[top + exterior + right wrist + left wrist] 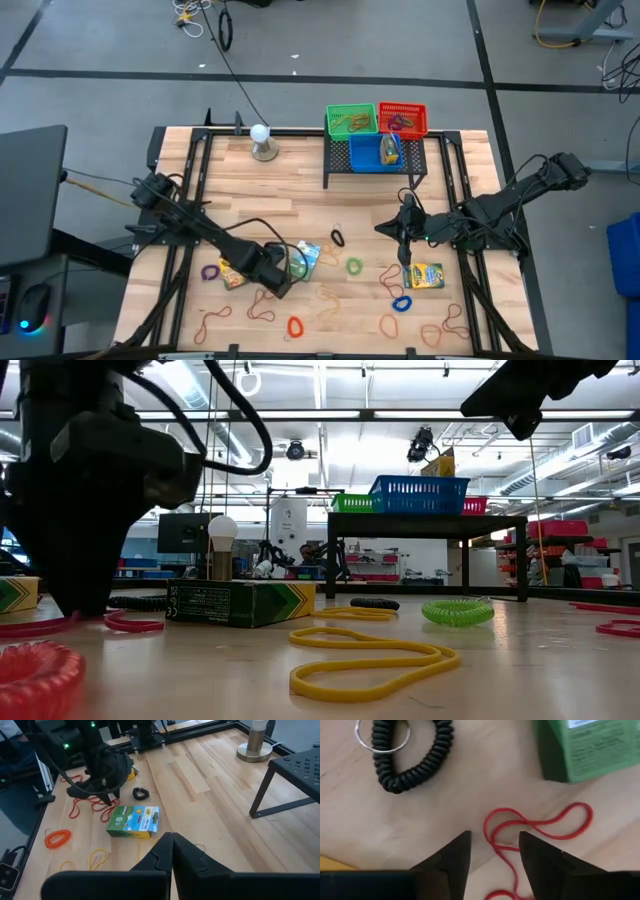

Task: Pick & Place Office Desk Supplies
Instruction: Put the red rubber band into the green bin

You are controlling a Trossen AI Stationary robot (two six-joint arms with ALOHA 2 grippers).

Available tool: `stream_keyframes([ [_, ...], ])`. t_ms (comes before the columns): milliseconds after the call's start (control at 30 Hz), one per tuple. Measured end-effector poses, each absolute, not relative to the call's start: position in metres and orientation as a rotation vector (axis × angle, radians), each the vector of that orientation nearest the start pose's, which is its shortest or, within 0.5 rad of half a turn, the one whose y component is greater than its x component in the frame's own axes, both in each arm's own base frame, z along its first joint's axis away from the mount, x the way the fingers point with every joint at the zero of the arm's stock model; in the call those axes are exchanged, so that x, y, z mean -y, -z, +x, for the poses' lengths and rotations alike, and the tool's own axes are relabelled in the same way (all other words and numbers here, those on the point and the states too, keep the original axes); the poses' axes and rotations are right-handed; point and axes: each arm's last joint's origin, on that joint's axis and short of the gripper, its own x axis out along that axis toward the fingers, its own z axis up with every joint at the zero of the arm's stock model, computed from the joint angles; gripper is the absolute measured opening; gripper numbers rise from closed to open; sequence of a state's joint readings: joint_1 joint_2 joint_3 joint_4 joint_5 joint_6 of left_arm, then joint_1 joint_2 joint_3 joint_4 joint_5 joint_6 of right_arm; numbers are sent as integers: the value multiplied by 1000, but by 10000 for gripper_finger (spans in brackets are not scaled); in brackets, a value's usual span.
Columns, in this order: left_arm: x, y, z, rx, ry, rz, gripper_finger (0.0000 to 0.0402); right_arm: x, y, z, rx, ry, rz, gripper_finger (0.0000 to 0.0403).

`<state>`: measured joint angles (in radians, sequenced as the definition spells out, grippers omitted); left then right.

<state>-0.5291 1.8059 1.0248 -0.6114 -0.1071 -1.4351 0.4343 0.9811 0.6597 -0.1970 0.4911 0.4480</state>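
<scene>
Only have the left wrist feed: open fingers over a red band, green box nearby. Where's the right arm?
Observer: The right gripper is shut, beside a yellow-green crayon box on the table's right half.
Operator: Where are the bins?
Observer: A green basket, a red basket and a blue basket sit on a black rack at the far edge.
Operator: Empty?
Observer: No, each holds something; I can't tell what.

White ball on stand (pixel 262 141) near black rack (pixel 375 160) w/ green, red, blue baskets.
</scene>
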Motion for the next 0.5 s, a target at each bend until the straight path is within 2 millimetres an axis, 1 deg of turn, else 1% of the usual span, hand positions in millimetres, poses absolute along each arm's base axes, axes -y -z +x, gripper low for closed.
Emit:
stream_keyframes([
  [100, 157, -133, 274, -1250, -631, -759, 167, -74, -256, 192, -440, 157, 208, 9],
  [167, 157, -133, 274, -1245, -636, -755, 150, -74, -256, 192, -440, 158, 208, 9],
  [267, 157, -133, 273, -1246, -644, -749, 111, -74, -256, 192, -441, 157, 208, 9],
  [367, 157, -132, 271, -1262, -642, -724, 58, -74, -256, 192, -441, 157, 208, 9],
  [433, 157, -133, 272, -1265, -610, -703, 21, -74, -256, 192, -441, 157, 208, 9],
  [500, 158, -137, 271, -1278, -566, -690, 9, -74, -256, 192, -441, 157, 208, 9],
])
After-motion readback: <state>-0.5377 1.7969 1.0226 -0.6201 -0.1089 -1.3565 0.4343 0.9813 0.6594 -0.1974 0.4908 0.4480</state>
